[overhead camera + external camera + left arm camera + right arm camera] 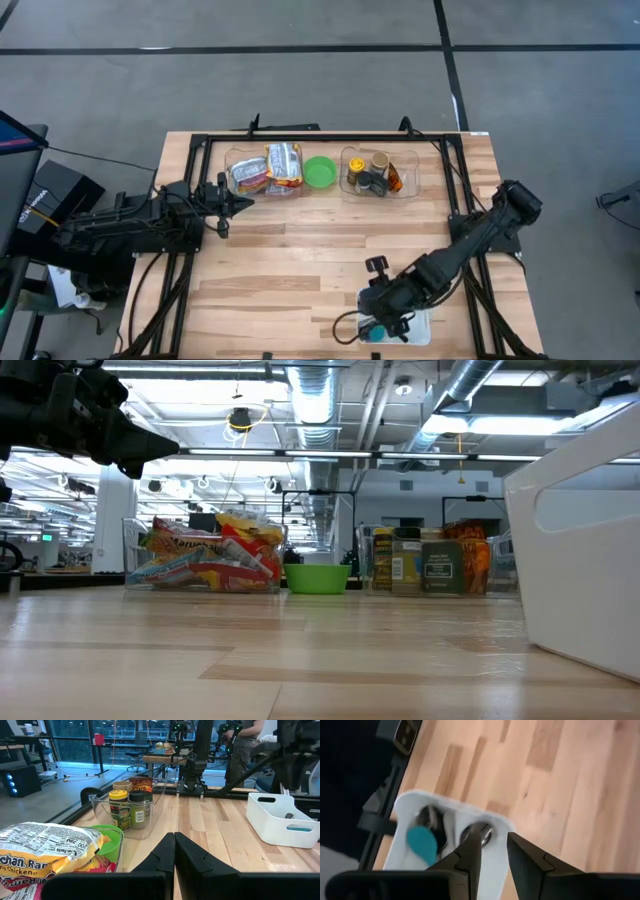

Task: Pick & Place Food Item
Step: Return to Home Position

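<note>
- The wooden table (300, 270) of pale planks sits in a black frame on a grey floor (300, 80) crossed by dark lines
- In the low view the room behind is an open workshop with bare ceiling ducts and strip lights; the left wrist view shows other desks and a person (245, 740) standing beyond the table's far side
- Taking the top of the high view as twelve, the left transparent bin (232, 155) stands at eleven o'clock on the table, the green bowl (320, 171) at twelve, the right transparent bin (410, 170) with its jars (372, 175) at one, and the white bin (420, 326) at five
- The noodle packs (282, 163) lie piled inside the left transparent bin
- The left gripper (174, 836) hangs at ten o'clock above the table, fingers pressed together and holding nothing; the noodle packs are just beside its tips, at one o'clock from them
- The right gripper (494, 835) hangs over the white bin, its fingers a narrow gap apart with nothing between them
- The silver spoon (485, 832) lies in the white bin right below those fingertips, apart from them, with a teal spoon (422, 842) beside it
</note>
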You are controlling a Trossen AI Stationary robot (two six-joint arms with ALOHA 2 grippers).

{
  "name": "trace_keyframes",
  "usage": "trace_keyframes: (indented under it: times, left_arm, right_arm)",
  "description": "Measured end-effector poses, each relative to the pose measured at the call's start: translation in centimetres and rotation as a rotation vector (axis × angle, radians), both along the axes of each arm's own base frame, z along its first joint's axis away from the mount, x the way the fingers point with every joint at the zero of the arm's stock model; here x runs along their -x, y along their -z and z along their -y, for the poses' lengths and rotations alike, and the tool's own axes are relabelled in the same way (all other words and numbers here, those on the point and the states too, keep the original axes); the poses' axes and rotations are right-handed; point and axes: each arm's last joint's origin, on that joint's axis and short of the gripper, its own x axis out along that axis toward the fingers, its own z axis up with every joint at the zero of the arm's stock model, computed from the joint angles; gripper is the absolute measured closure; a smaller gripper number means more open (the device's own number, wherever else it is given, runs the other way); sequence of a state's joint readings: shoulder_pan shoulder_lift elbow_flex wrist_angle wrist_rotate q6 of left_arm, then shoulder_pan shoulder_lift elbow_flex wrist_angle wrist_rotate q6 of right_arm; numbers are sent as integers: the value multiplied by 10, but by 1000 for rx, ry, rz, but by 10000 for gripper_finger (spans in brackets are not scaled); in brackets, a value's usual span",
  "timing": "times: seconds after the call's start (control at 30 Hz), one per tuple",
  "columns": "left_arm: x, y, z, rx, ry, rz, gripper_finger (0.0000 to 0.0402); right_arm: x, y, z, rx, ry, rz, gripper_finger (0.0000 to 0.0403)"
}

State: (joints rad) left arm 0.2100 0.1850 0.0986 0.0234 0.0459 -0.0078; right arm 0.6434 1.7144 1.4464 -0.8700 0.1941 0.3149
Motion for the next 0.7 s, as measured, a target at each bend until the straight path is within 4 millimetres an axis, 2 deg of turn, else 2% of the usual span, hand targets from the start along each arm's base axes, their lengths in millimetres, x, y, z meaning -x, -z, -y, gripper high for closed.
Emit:
trace_keyframes:
  times: [0.23,0.5,0.7]
  left_arm:
    - [0,0,0,0,0,0,401]
    - [0,0,0,0,0,0,401]
    - [0,0,0,0,0,0,401]
  right_arm:
    - [-12,-8,18,15,12,67,326]
    - [-25,-6,38,38,36,62,396]
    - [-32,-7,48,29,66,67,389]
